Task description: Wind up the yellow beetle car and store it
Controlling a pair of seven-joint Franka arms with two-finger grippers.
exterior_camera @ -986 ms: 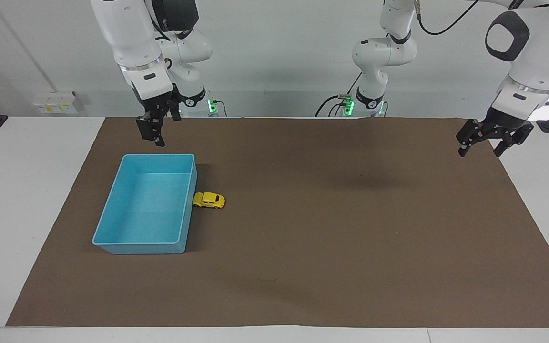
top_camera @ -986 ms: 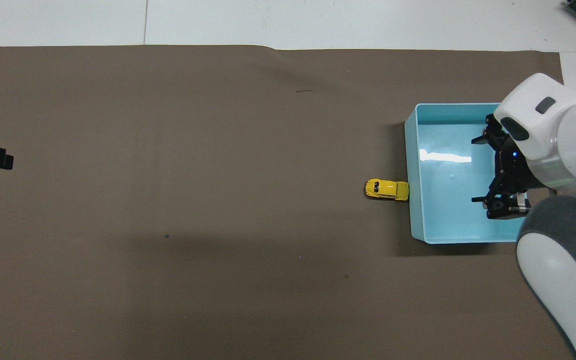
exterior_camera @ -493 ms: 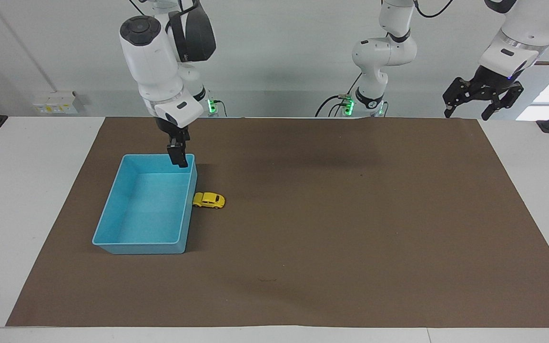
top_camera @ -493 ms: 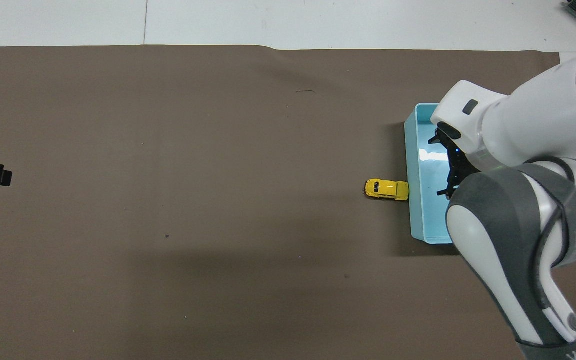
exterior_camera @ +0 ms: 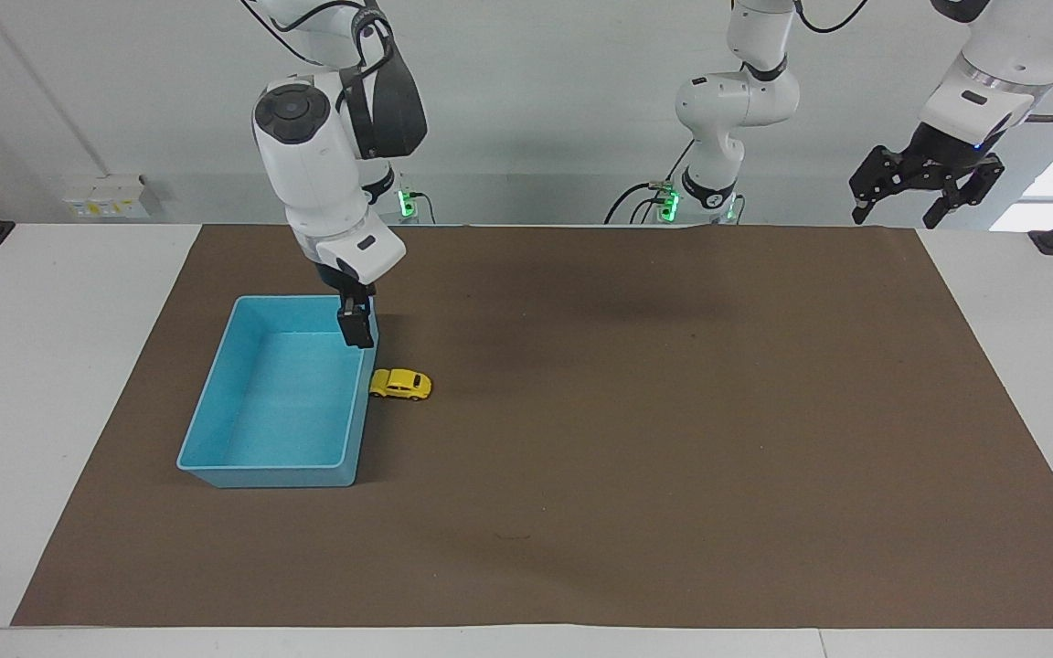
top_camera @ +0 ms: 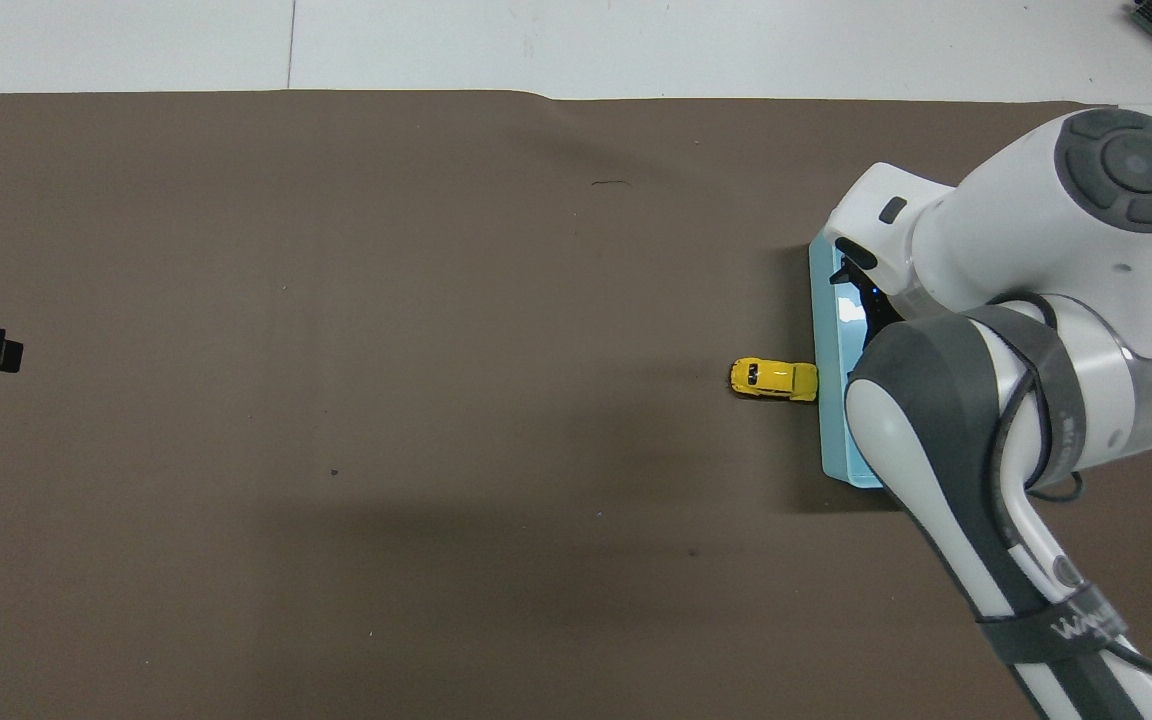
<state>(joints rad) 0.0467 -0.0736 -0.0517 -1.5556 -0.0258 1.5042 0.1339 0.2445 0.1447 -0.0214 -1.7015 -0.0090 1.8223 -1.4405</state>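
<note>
The yellow beetle car (exterior_camera: pixel 401 384) (top_camera: pixel 774 379) stands on the brown mat, its one end touching the long wall of the blue bin (exterior_camera: pixel 216 429) (top_camera: pixel 829 420). My right gripper (exterior_camera: pixel 358 331) hangs open and holds nothing. It is over the bin's rim on the car's side, near the middle of that side and a short way from the car. In the overhead view the right arm covers most of the bin and the gripper. My left gripper (exterior_camera: pixel 895 219) waits raised and open over the middle of the mat's edge at the left arm's end.
The brown mat (exterior_camera: pixel 673 439) covers most of the white table. Nothing lies inside the bin. The left arm's base (exterior_camera: pixel 709 183) stands at the table's edge by the robots.
The right gripper swung from over the bin's middle to its car-side rim and came lower, with the wrist turned. The left gripper rose from the mat's edge, then held still.
</note>
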